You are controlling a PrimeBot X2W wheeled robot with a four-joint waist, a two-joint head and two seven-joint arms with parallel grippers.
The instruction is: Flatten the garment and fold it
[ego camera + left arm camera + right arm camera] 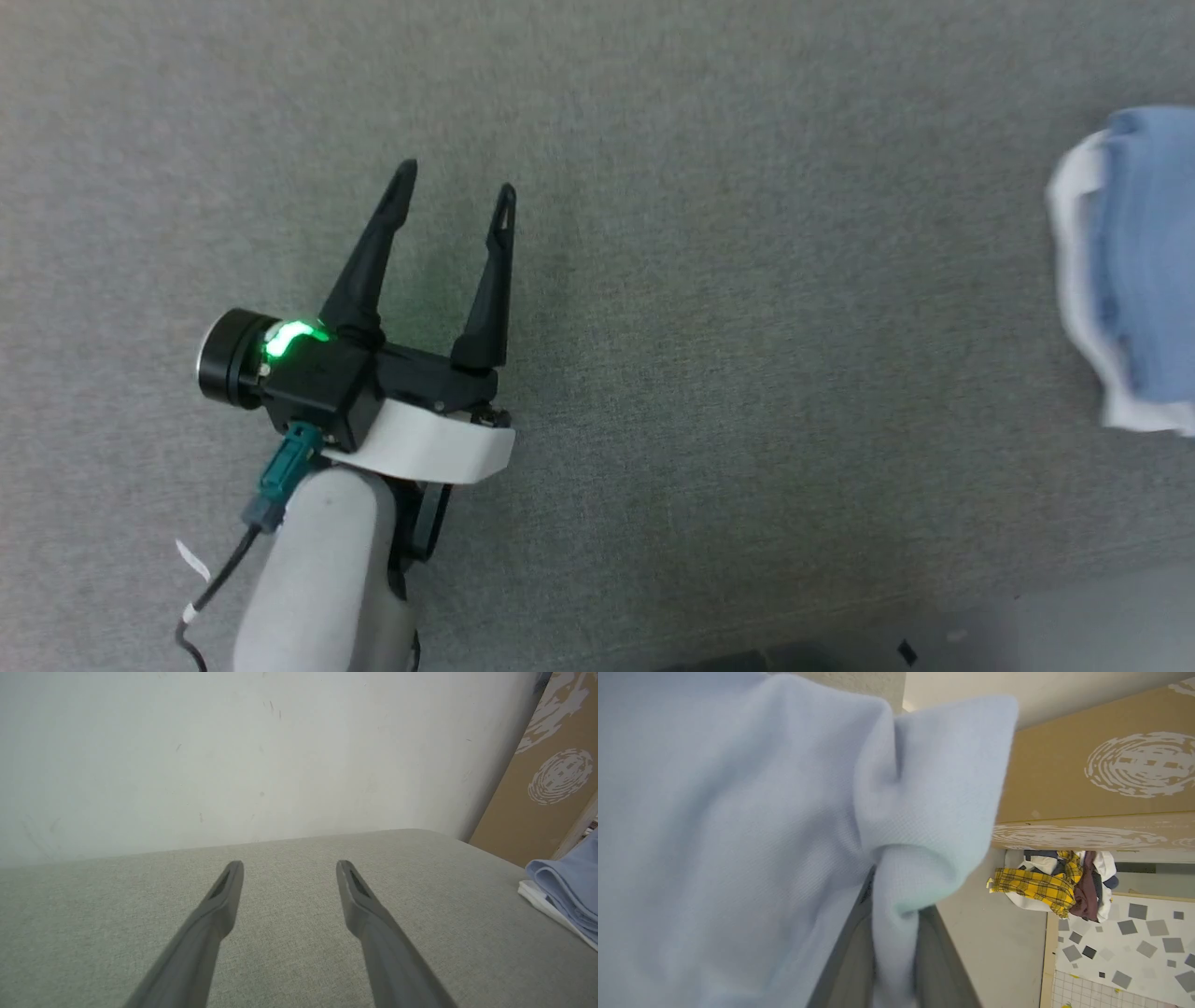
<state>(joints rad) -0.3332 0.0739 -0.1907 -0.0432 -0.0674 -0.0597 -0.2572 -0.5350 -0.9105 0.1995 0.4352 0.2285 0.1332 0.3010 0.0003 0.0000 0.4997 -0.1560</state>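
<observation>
**Head view.** Noted left gripper (456, 180) at lower left, over grey fabric surface (747, 373). Fingers spread wide, nothing between them. Green light lit on the gripper body. Noted garment (1144, 261) at far right edge, well apart from that gripper. Light blue knit, folded over, white edging along its left and lower sides, cut off by the frame.

**Left wrist view.** Same wide spread seen along both fingers, nothing held. Pale wall (233, 756) behind the surface. Garment (567, 882) lying on the surface at right edge, blue layers folded over a white layer. Brown cardboard box (537, 788) with white swirl print at upper right, side face only, contents hidden.

**Right wrist view.** Right gripper (895, 926) closed onto a bunched fold of the garment (738, 812). Cloth pinched between the two fingers (941, 961) and draped across most of the frame, hiding the fingertips. Cardboard box (1087, 765) at right, contents hidden. Just beside it, heap of clothes (1045, 886): yellow plaid piece, dark maroon piece, white pieces. Cannot tell whether the heap sits in a container or lies loose. Pale floor with grey squares (1134, 933) next to the heap.
</observation>
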